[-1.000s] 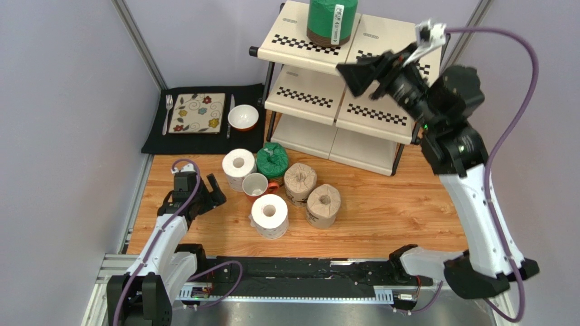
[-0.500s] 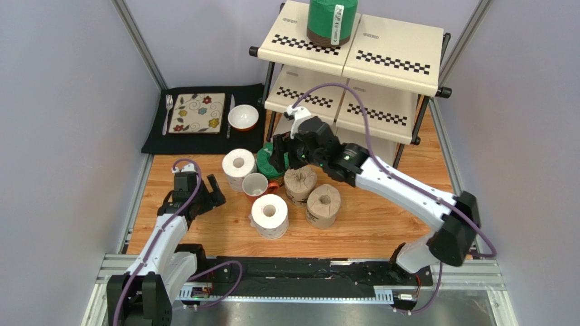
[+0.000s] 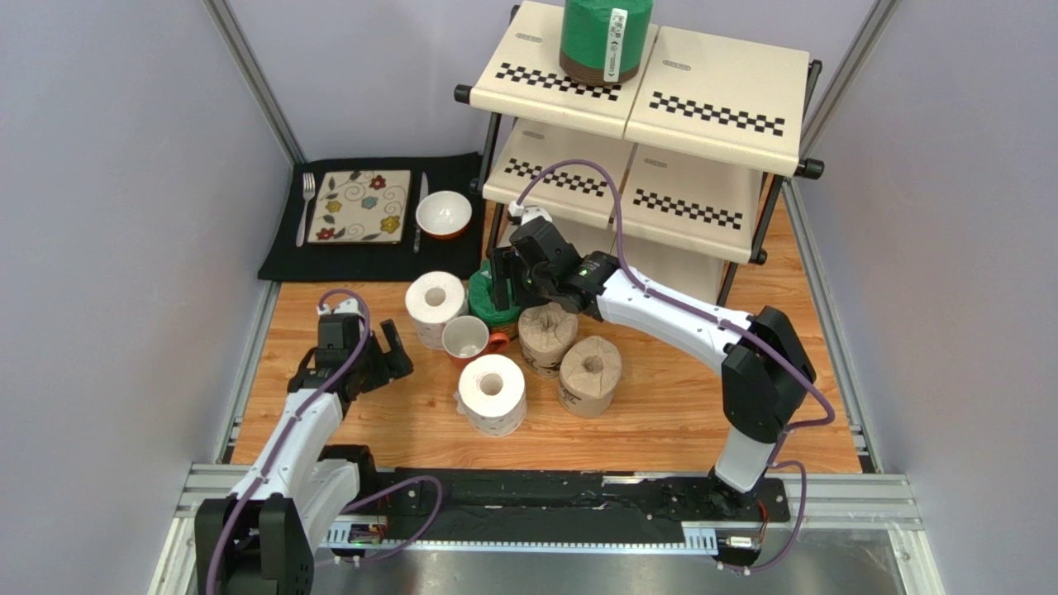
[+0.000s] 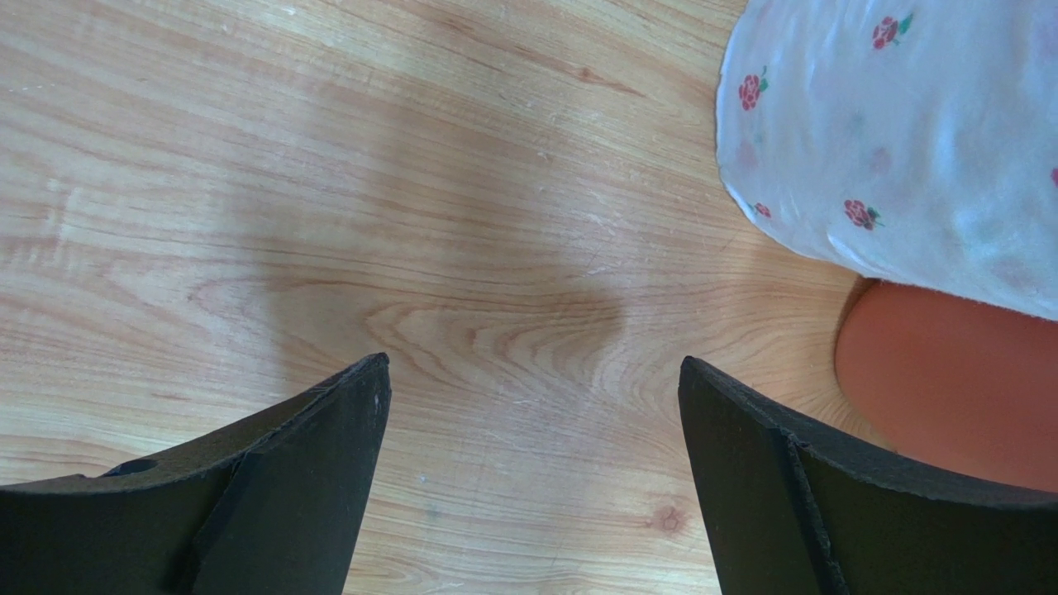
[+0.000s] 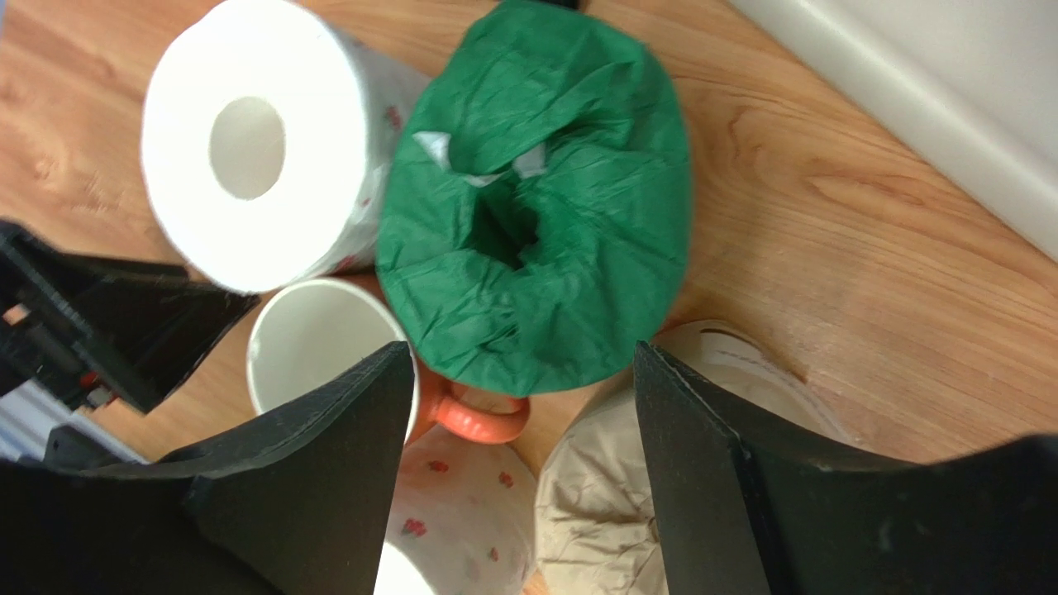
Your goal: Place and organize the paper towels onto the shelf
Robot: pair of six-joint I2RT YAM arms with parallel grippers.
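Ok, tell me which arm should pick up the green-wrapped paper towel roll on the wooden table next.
Right. The right gripper hangs open just above the green-wrapped paper towel roll. The left gripper is open over the bare wooden table beside a white flower-printed roll, farther off.

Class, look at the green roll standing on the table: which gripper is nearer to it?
Right. The right gripper is directly over the green roll, jaws open. The left gripper sits well off to its left, beyond the white roll and the mug.
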